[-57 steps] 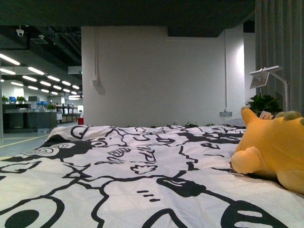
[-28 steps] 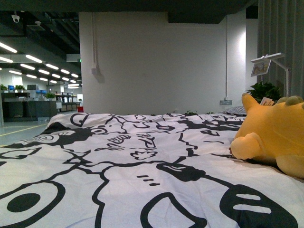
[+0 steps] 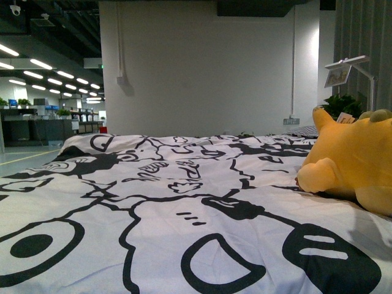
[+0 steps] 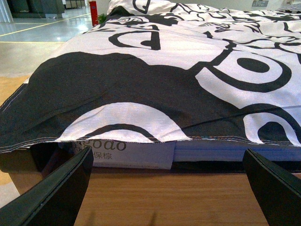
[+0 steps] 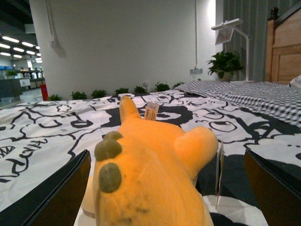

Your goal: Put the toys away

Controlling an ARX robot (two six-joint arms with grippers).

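Plush toy: the yellow-orange plush animal (image 3: 352, 162) lies on the bed's right side in the front view, where the frame edge cuts it off. Its eye is not visible.
Plush close up: the right wrist view shows its back (image 5: 146, 174), with olive bumps and one stubby limb.
Tags: a small tag (image 5: 151, 112) stands at the top of the plush. Its print is too small to read.
Bed: a black-and-white cartoon duvet (image 3: 153, 214) covers it, hanging over the mattress edge.
Writing: a white mattress label (image 4: 127, 153) reads "…obao" and "保棕". The duvet hem hides the start.
Left end effector (image 4: 168, 155): spread wide and holding nothing, facing the bed's edge above the wooden frame (image 4: 164, 202).
Right end effector (image 5: 167, 153): spread wide with nothing gripped. The plush lies ahead of its fingers; I cannot tell whether they touch it.
Background: a lamp (image 3: 349, 64) and a potted plant (image 3: 343, 105) behind the plush.
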